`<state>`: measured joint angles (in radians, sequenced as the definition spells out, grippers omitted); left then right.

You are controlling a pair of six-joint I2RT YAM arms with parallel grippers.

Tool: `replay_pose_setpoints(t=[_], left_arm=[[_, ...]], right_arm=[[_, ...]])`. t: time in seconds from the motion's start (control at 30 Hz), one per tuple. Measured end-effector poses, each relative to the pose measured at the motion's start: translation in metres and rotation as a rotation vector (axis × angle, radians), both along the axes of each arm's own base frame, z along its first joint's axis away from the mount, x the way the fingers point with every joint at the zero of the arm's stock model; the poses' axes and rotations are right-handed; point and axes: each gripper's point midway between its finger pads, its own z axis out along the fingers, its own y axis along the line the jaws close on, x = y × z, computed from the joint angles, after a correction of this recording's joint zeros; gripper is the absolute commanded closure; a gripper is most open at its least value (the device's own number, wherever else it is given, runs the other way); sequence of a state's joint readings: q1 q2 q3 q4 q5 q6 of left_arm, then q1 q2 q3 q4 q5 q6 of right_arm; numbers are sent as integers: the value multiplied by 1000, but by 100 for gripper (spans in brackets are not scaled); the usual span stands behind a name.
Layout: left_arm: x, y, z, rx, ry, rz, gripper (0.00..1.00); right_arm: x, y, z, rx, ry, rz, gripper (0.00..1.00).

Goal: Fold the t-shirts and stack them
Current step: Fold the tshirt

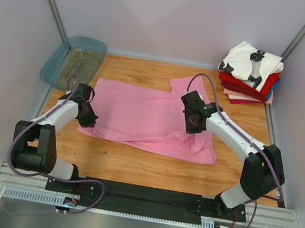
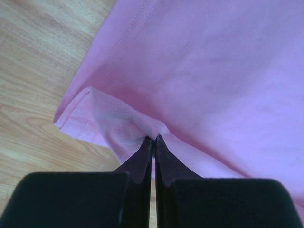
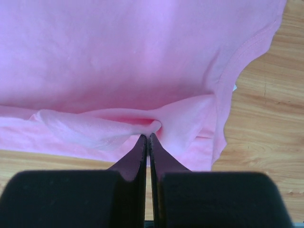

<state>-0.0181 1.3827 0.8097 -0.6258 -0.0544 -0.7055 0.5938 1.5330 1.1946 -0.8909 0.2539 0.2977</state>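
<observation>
Pink t-shirt (image 1: pixel 141 115) spread flat; left gripper (image 2: pixel 153 138), right gripper (image 3: pixel 148 136) both pinching its fabric

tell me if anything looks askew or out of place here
The folded stack at the far right is untidy: its layers are fanned out and the white top shirt sits skewed. The teal tray at the far left looks tilted rather than flat. The pink t-shirt lies rumpled along its near edge.
</observation>
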Motion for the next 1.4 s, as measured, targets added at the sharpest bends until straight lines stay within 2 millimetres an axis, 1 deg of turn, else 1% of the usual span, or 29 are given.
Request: replay_pose_setpoints(t=[0.13, 0.2, 0.23, 0.27, 0.33, 0.37, 0.4, 0.43, 0.47, 0.5, 0.53, 0.57, 0.63, 0.67, 0.73, 0.77, 0.83, 0.87, 0.93, 0.97, 1.0, 1.03, 1.1, 1.13, 1.2, 1.27, 1.3, 1.33, 1.4], left_arm=[[10, 1, -8, 3, 34, 5, 93], [20, 2, -9, 6, 42, 8, 92], [26, 2, -8, 7, 45, 10, 92], [31, 2, -7, 8, 45, 11, 91], [46, 4, -4, 15, 45, 14, 88], [54, 5, -3, 17, 47, 16, 71], [61, 6, 0, 17, 43, 13, 61], [68, 7, 3, 13, 34, 15, 55], [73, 9, 6, 10, 25, 19, 42], [77, 10, 9, 5, 17, 18, 36], [78, 11, 13, 2, 10, 23, 35], [80, 12, 17, 0, 1, 26, 27], [78, 13, 25, 3, -12, 28, 26], [76, 14, 31, 9, -26, 30, 26], [71, 16, 47, 22, -63, 34, 27], [67, 17, 57, 31, -98, 38, 30], [58, 20, 72, 47, -152, 46, 33], [53, 20, 77, 53, -183, 47, 36], [38, 18, 78, 54, -212, 44, 41], [31, 14, 74, 53, -226, 33, 49], [24, 10, 66, 48, -225, 23, 54], [17, 6, 57, 45, -217, 8, 64], [5, -1, 39, 34, -182, -23, 71], [-1, -3, 29, 28, -159, -32, 74], [-8, -5, 18, 21, -132, -41, 75], [-10, -7, 13, 13, -127, -47, 77], [-10, -9, 12, 7, -131, -52, 78], [-9, -10, 12, 4, -135, -56, 79], [-10, -13, 14, -6, -146, -65, 79]], right_arm=[[18, -5, -18, -33, 38, -37, 98], [32, -8, -28, -45, 55, -66, 89], [40, -9, -32, -51, 63, -77, 75], [48, -13, -35, -52, 65, -101, 66], [68, -19, -37, -61, 61, -137, 44], [81, -21, -37, -63, 53, -154, 30], [92, -23, -37, -66, 41, -169, 28], [103, -26, -35, -74, 30, -180, 26], [111, -30, -34, -82, 21, -192, 24], [117, -33, -31, -86, 9, -203, 24], [122, -38, -27, -93, -2, -217, 23], [125, -40, -23, -97, -12, -225, 23], [130, -46, -12, -104, -43, -244, 23], [129, -48, -7, -106, -54, -248, 23], [125, -50, 5, -103, -79, -253, 23], [120, -49, 11, -96, -102, -252, 24], [99, -48, 24, -75, -124, -239, 27], [87, -45, 30, -53, -140, -227, 31], [60, -34, 40, 28, -169, -192, 39], [48, -28, 42, 69, -174, -174, 46], [38, -22, 42, 104, -172, -159, 51], [27, -14, 38, 160, -166, -138, 61], [9, -7, 22, 216, -116, -119, 70], [2, -3, 9, 242, -84, -113, 78], [-15, -1, -17, 255, -1, -110, 80], [-31, 0, -41, 256, 83, -111, 81], [-36, 0, -50, 255, 116, -112, 81], [-39, 2, -55, 258, 136, -112, 81], [-37, 6, -63, 263, 159, -108, 81]])
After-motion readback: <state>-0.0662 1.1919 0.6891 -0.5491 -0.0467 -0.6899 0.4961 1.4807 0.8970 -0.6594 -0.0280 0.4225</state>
